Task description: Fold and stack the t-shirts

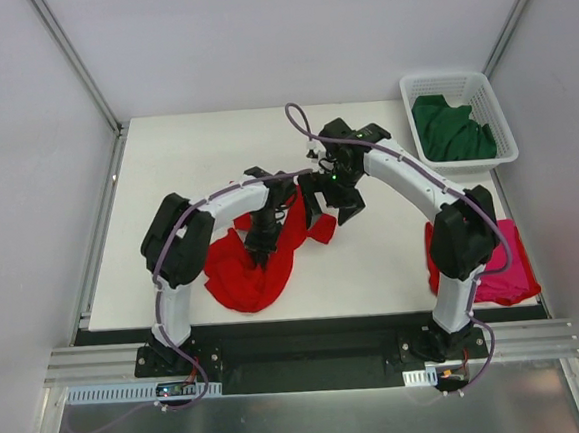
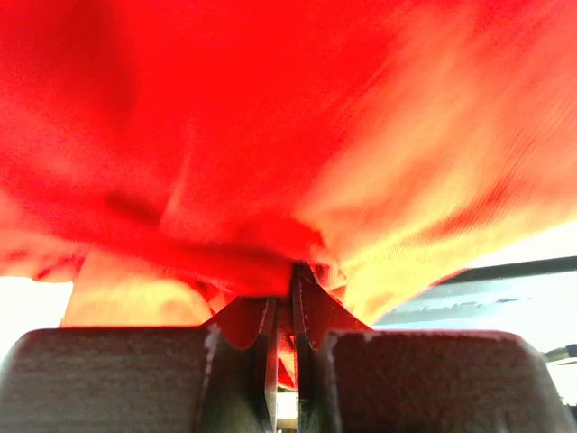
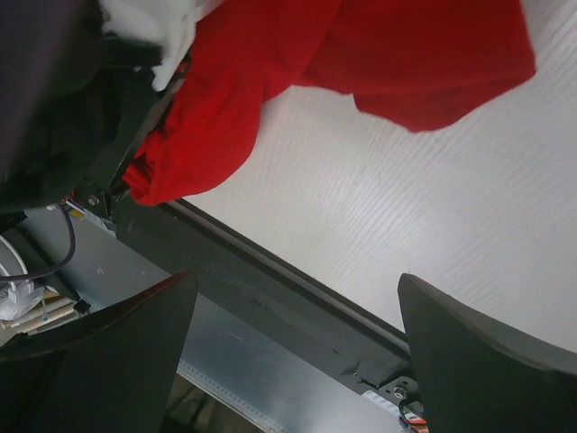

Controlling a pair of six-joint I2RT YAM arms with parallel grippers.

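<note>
The bright red t-shirt [image 1: 246, 270] hangs crumpled over the table's near middle, one end lifted. My left gripper [image 1: 263, 241] is shut on a fold of it; in the left wrist view red cloth [image 2: 270, 135] fills the frame and is pinched between the fingers [image 2: 263, 343]. My right gripper [image 1: 337, 208] is open and empty, raised beside the shirt's upper right flap [image 3: 433, 63]. The magenta-pink t-shirt [image 1: 504, 265] lies at the near right behind the right arm. The dark green t-shirt [image 1: 450, 129] lies bunched in the basket.
A white lattice basket [image 1: 503, 119] stands at the far right corner. The table's near edge with a dark rail [image 3: 270, 271] shows under the right gripper. Both arms arch together over the table's middle.
</note>
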